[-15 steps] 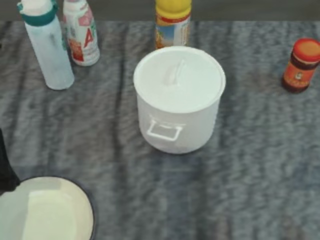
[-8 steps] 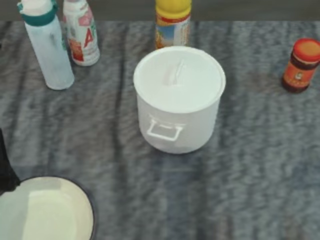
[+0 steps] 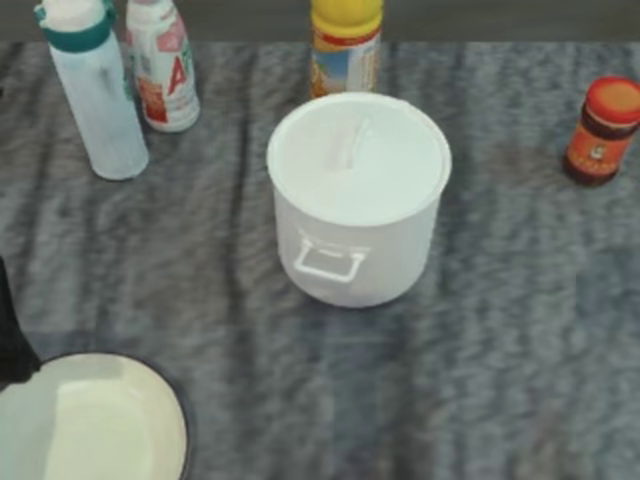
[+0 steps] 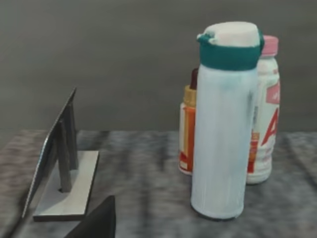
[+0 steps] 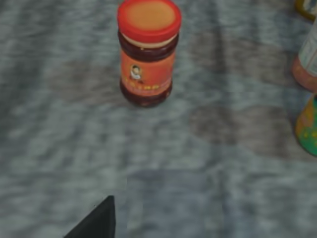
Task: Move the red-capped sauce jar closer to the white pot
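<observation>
Even, soft light fills all my views, with no glare. The large white cylindrical pot [image 3: 357, 200] throws only a faint shadow on the grey mottled counter [image 3: 520, 330]. The counter's weave looks smeared and blurry, most of all beneath my right wrist camera.

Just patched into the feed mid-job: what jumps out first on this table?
The large white lidded pot dominates the table's middle. The small dark sauce jar with a red cap stands alone near the right edge, well apart from it. A pale flask with a teal collar stands tall at the far left.
</observation>
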Tool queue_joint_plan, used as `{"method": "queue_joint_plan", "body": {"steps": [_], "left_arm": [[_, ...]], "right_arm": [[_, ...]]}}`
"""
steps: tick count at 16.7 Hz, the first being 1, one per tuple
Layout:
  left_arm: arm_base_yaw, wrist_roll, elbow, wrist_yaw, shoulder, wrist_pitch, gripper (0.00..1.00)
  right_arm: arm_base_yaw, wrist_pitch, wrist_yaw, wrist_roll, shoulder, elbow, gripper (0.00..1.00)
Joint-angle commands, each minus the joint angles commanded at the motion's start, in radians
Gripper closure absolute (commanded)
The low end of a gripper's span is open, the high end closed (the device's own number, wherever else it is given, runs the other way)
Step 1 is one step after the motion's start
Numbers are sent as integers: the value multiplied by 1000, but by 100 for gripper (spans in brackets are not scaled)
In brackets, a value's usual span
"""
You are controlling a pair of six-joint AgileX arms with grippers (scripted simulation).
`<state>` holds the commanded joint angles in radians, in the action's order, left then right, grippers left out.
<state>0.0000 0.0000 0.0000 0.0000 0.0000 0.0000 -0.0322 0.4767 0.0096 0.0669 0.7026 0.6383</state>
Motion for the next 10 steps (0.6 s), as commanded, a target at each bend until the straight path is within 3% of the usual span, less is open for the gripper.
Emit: {"method": "queue_joint_plan", "body": {"steps": [10], "left_arm": [[0, 0, 0, 0, 0, 0, 0]], "right_arm": [[4, 455, -23, 137, 942, 1029, 0]]}}
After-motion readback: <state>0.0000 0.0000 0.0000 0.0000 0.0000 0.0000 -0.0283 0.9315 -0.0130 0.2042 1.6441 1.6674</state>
